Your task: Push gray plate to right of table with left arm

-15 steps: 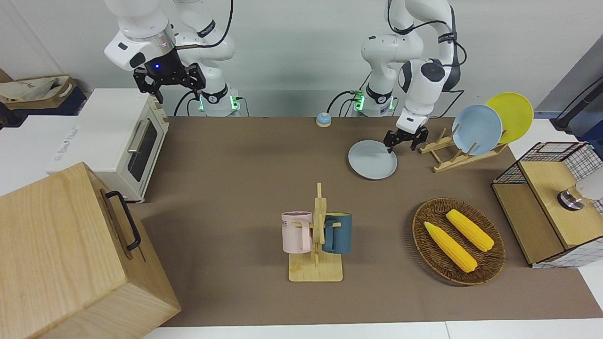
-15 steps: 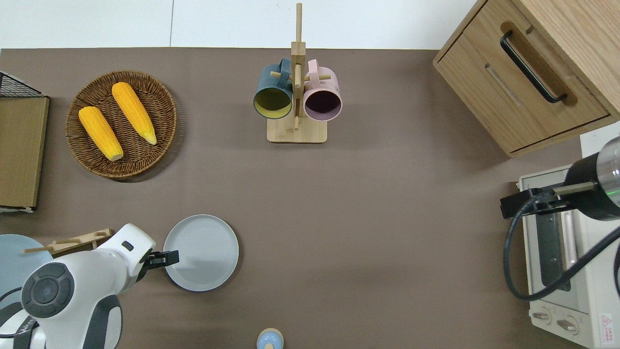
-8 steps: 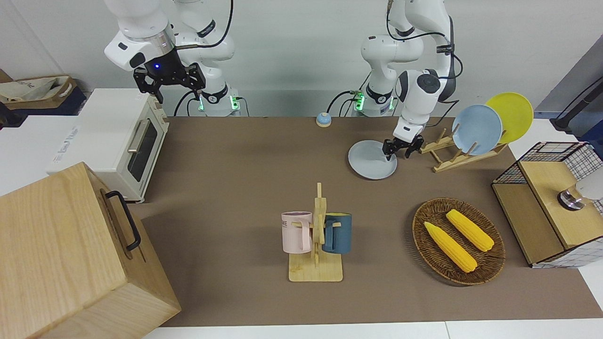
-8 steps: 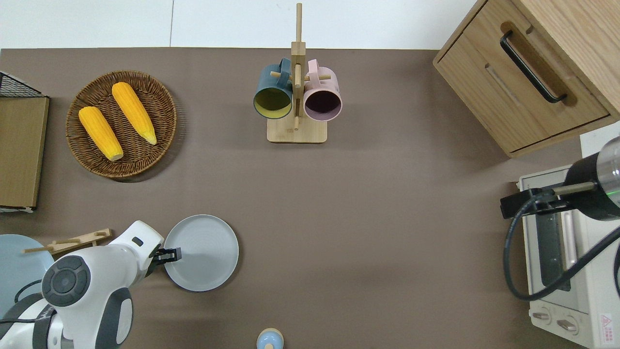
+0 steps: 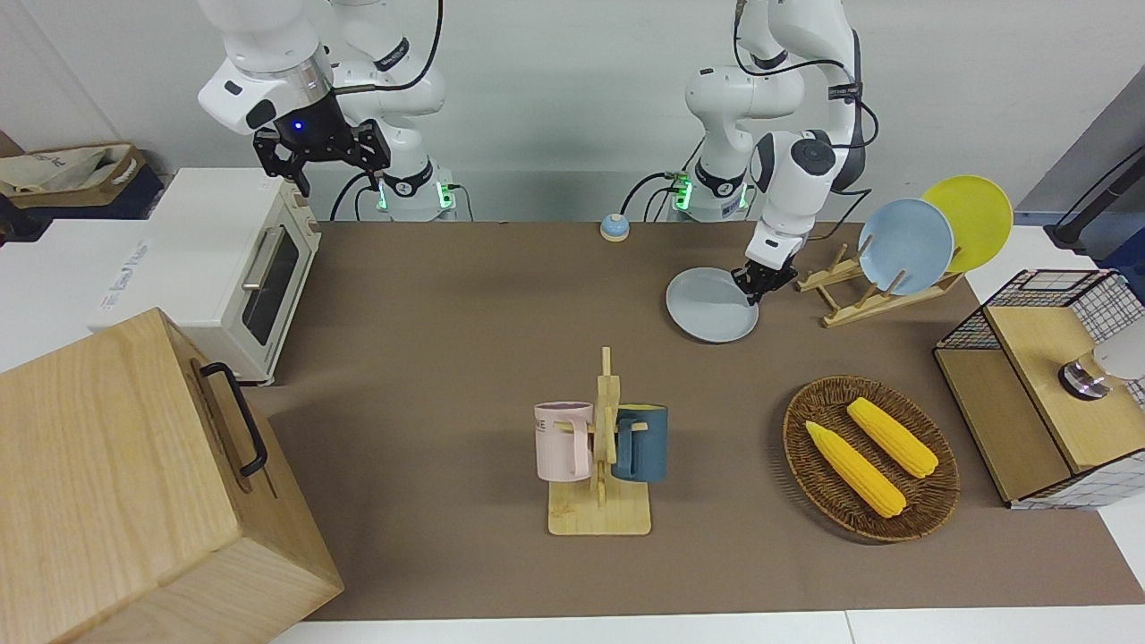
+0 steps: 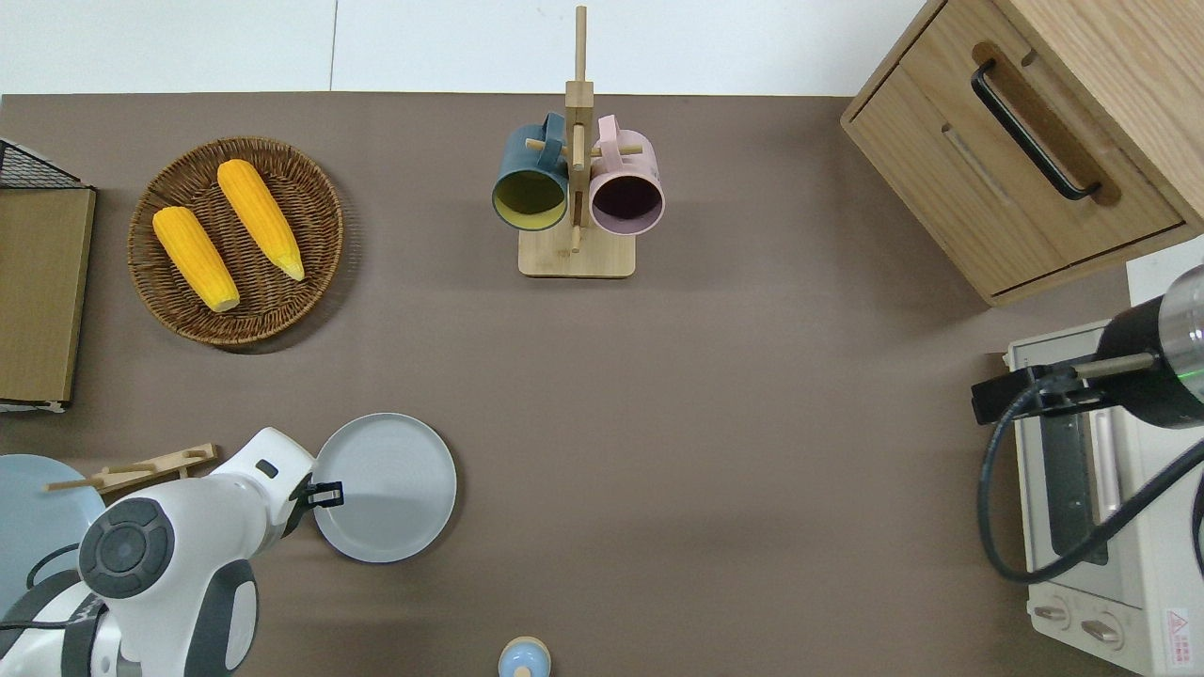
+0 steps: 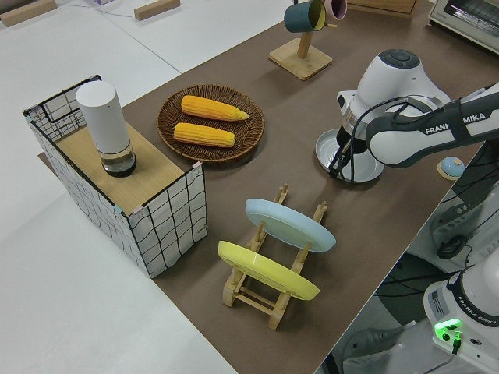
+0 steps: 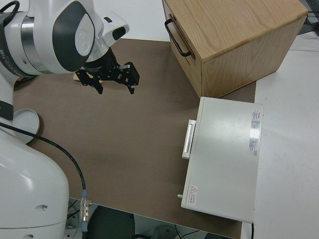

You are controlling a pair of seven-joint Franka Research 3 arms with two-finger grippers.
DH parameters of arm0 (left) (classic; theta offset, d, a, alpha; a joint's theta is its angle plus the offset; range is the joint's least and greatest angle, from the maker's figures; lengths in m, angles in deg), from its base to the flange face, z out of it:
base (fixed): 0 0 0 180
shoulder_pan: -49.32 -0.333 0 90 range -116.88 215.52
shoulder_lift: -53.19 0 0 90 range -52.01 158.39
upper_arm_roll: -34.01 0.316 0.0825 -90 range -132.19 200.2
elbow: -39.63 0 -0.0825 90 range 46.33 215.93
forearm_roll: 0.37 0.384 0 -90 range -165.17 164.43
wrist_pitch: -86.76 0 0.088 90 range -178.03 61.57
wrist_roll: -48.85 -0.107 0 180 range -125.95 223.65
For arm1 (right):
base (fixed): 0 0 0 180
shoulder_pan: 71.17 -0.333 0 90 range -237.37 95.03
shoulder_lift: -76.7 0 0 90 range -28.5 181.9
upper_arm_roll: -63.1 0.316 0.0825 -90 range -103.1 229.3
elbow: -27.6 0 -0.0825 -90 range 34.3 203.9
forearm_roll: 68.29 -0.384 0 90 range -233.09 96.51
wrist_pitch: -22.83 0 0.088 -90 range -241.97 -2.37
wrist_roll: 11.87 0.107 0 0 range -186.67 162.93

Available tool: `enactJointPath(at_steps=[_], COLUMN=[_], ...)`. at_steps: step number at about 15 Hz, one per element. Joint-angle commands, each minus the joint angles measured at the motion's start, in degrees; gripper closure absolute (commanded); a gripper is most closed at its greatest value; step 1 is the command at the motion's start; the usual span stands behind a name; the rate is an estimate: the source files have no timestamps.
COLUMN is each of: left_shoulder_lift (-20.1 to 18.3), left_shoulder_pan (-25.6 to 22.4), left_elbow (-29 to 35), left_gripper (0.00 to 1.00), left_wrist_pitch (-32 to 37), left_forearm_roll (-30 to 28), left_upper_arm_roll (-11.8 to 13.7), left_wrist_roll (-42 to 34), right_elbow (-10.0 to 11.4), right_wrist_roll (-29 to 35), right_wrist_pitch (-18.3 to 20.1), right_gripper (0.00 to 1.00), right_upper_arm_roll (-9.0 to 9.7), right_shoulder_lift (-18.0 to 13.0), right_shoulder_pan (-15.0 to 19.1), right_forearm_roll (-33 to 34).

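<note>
From the front I count three plates, with the gray plate (image 5: 713, 304) flat on the table (image 5: 447, 313), its rim against my left gripper (image 5: 757, 284); I cannot tell its jaw gap. Overhead, one gray plate (image 6: 386, 488) has shifted slightly toward the left arm's end since half a second ago. The right arm is parked.

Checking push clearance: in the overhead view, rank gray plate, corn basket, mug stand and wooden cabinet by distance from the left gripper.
From the left gripper:
1. Gray plate: the gripper is at its rim, on the side toward the left arm's end.
2. Corn basket: farther from the robots, at the left arm's end.
3. Mug stand: mid-table, farther from the robots.
4. Wooden cabinet: at the right arm's end.
</note>
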Motion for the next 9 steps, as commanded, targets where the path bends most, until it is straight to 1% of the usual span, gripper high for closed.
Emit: enactJointPath(at_steps=[1,7,9], left_shoulder_lift=[0.5,1.1,1.4], left_shoulder_pan=[0.7,0.7,0.7], left_elbow=[0.7,0.6,0.1], left_gripper=[1.0,1.0,1.0], left_wrist_pitch=[-1.3,-1.3,-1.1], left_forearm_roll=[-0.5,-0.5,-0.5], left_upper_arm_roll=[0.4,0.4,0.1], left_wrist_roll=[0.6,0.9,2.1], right_elbow=[-0.5,-0.5,-0.5], right_wrist_roll=[0.7,0.7,0.7], right_wrist_pitch=[0.9,0.9,0.9], right_gripper=[0.017,0.017,0.017], right_upper_arm_roll=[0.93,0.93,0.93], right_shoulder_lift=[-0.1,-0.1,-0.1], right_shoulder_pan=[1.2,1.1,1.2], right_forearm_roll=[-0.2,-0.2,-0.2])
